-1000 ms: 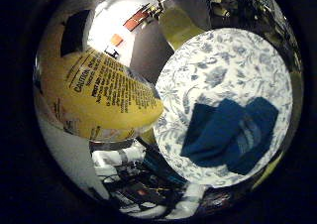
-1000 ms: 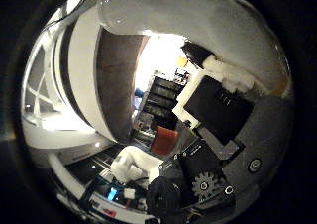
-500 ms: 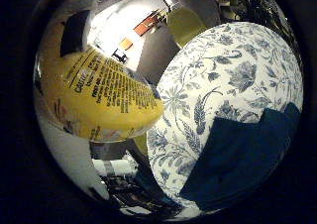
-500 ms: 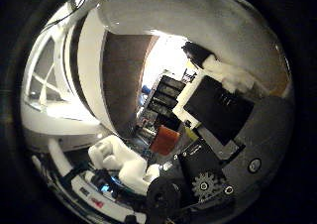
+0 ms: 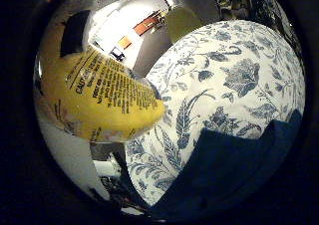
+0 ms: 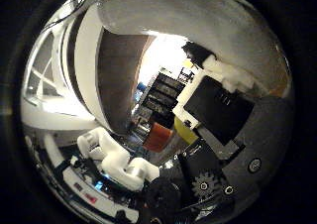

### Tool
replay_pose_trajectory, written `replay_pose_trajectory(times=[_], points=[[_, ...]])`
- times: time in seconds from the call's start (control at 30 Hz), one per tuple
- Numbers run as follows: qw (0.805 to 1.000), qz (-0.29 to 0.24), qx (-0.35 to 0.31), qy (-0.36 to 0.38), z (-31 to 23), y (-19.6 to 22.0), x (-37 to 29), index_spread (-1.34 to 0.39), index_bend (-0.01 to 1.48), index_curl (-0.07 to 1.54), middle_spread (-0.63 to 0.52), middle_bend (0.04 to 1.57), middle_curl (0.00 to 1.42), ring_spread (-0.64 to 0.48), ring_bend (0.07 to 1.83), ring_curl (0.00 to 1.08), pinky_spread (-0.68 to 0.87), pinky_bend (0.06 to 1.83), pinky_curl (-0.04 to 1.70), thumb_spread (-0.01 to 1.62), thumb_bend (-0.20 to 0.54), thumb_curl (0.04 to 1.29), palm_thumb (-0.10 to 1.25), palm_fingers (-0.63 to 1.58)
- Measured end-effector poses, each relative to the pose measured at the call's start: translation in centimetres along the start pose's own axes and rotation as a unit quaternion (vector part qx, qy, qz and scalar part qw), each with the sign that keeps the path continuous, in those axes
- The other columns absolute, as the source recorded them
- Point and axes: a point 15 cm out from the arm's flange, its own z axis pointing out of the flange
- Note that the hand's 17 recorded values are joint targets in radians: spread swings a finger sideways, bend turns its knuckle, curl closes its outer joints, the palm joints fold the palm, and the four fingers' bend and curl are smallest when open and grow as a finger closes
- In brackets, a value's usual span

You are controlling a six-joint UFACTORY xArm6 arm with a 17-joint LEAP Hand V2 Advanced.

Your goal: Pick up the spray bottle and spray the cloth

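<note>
The spray bottle sits right against my palm. Its yellow printed label [image 5: 99, 100] fills one side of the little finger side view, and its pale body [image 6: 188, 30] arches across the thumb side view. My right hand [image 6: 218, 130] shows white and black fingers curled against the bottle, holding it. A dark blue cloth [image 5: 234, 170] lies on the blue-and-white floral tablecloth [image 5: 229, 75], close beneath the palm and beside the bottle's base. The bottle's nozzle is out of sight.
A yellow-green chair back [image 5: 182, 21] stands at the table's far edge. Past the bottle are dark shelves [image 6: 161, 92], an orange object [image 6: 157, 137] and the white arm [image 6: 116, 157]. A bright room lies behind.
The blue cloth and the floral tablecloth have grown much larger in view, so the hand has come closer to them with the bottle. The bottle stays fixed against the palm.
</note>
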Motion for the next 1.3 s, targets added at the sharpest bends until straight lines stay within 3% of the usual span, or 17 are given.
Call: replay_pose_trajectory(times=[0.6,0.77,0.97,1.17,1.3], points=[[0.999,0.025,-0.018,0.017,2.3,2.1,3.6,-0.15,1.15,0.66,-0.05,1.33,0.56,-0.15,1.43,0.56,-0.23,1.0,1.16,0.85,-0.02,0.84,1.02,1.22],[0.999,0.022,-0.019,0.016,2.3,2.1,3.5,-0.16,1.07,0.65,-0.05,1.3,0.55,-0.15,1.42,0.55,-0.26,1.0,1.09,0.82,-0.03,0.79,0.96,1.2],[0.999,0.017,-0.023,0.019,2.2,2.1,3.4,-0.22,0.82,0.64,-0.07,1.25,0.55,-0.15,1.34,0.53,-0.31,1.04,0.97,0.74,-0.038,0.74,0.89,1.09],[0.999,0.013,-0.03,0.02,2.3,2.3,3.3,-0.28,0.38,0.62,-0.11,1.11,0.55,-0.19,1.28,0.52,-0.39,1.08,0.85,0.7,-0.032,0.69,0.89,0.92],[0.999,0.013,-0.033,0.021,2.2,2.4,3.3,-0.33,0.2,0.61,-0.14,1.01,0.55,-0.2,1.27,0.53,-0.44,1.07,0.81,0.74,-0.028,0.66,0.9,0.72]])
